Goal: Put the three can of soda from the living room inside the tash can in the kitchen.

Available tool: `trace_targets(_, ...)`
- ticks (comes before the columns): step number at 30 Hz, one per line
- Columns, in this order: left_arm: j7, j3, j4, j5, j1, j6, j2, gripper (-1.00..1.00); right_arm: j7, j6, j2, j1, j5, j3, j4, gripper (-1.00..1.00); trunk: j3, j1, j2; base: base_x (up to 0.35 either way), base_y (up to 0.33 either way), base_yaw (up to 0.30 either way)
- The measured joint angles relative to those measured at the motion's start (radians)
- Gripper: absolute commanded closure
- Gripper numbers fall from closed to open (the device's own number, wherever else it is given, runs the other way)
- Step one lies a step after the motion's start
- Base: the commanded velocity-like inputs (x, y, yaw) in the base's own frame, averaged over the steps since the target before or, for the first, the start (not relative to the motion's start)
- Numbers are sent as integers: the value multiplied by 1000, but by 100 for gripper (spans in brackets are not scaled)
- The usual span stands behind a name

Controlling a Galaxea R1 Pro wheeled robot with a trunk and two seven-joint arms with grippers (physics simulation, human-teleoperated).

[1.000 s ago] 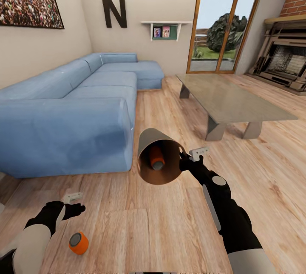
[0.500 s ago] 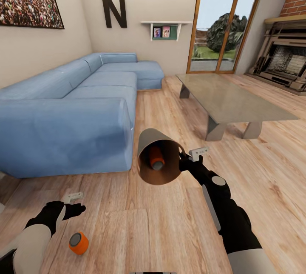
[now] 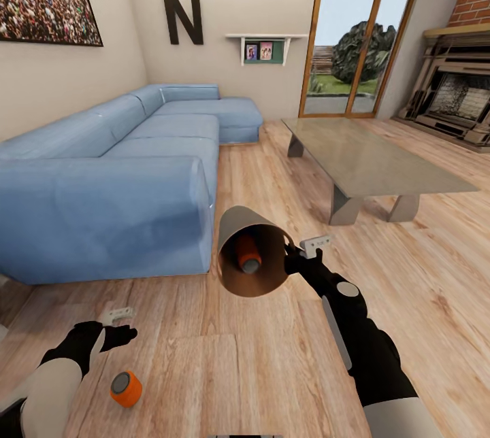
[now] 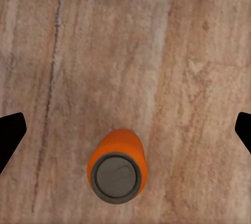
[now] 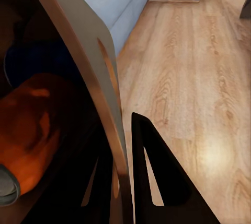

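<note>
The right gripper (image 3: 294, 262) clamps the rim of the tash can (image 3: 235, 230), tipped mouth toward the camera. Inside lies an orange soda can (image 3: 248, 252); a dark blue shape (image 5: 36, 59) behind it is hard to make out. The left gripper (image 3: 117, 327), fingers apart, hovers over a second orange can (image 3: 126, 388) on the wood floor (image 3: 224, 370) at 7 o'clock.

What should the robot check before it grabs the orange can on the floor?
1. Orange can standing upright on the wood floor: ok.
2. Left gripper open, above the can: ok.
3. Can centred between the fingertips, by the left wrist view: ok, it sits roughly midway.
4. Right gripper clamped on the trash can rim: ok.
5. Another orange can inside the bin: ok.
6. Blue can inside: cannot tell, just a dark blue shape.
</note>
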Motion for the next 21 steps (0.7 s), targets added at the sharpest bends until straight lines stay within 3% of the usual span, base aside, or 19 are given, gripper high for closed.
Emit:
trace_targets(3,0,0,0,0,0,0,-1,-100,0,0,0,0,0,0,0,100,0,0,0,0,0,0)
trace_targets(21,13,0,0,-6,0,3,-6,-100,0,0,0,0,3,0,0,100,-69,8,-4,0,0,0)
